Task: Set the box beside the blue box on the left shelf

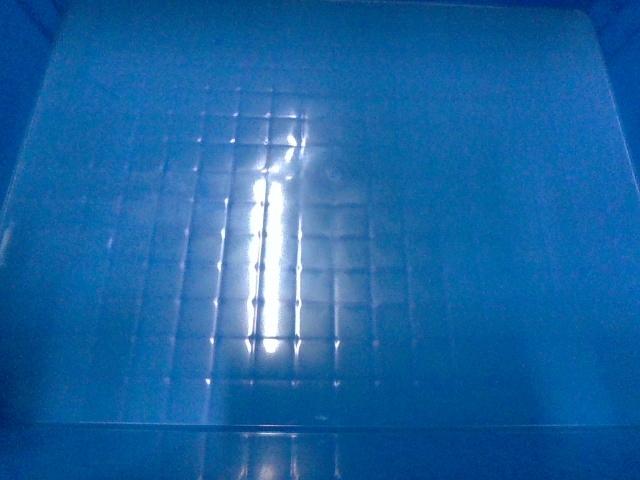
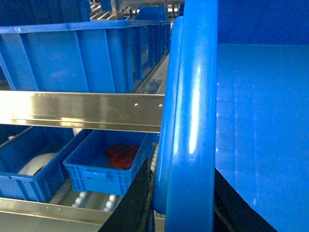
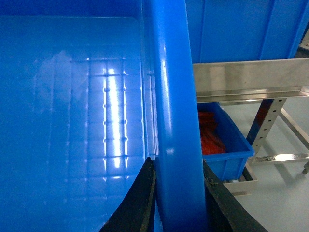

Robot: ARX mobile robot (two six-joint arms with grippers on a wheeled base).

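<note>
Left pincer (image 2: 186, 203) is clamped on the rim of the box (image 2: 193, 121), one black finger (image 2: 133, 203) on the outside of the wall and the other inside, the rounded blue rim running straight up between them. Right pincer (image 3: 178, 198) does the same on the opposite rim, its dark fingers (image 3: 137, 203) pressed against either face of the wall. So the box hangs between both arms, held up at shelf height, and its grid-patterned floor (image 1: 270, 270) fills the whole head view, streaked with bright reflections. Out past the left pincer, a steel shelf rail (image 2: 82, 111) crosses the picture, with a big blue crate (image 2: 82, 58) sitting on the level above it, just beside the held box. On the level below, a smaller blue bin (image 2: 104, 164) holds something red (image 2: 120, 154), and a neighbouring bin (image 2: 29, 164) has a white object inside. Past the right pincer, another steel rail (image 3: 246, 77) carries a blue crate (image 3: 241, 29), a bin with red contents (image 3: 222, 140) sits below, and a perforated upright post (image 3: 265, 121) stands on the grey floor (image 3: 280, 188).
</note>
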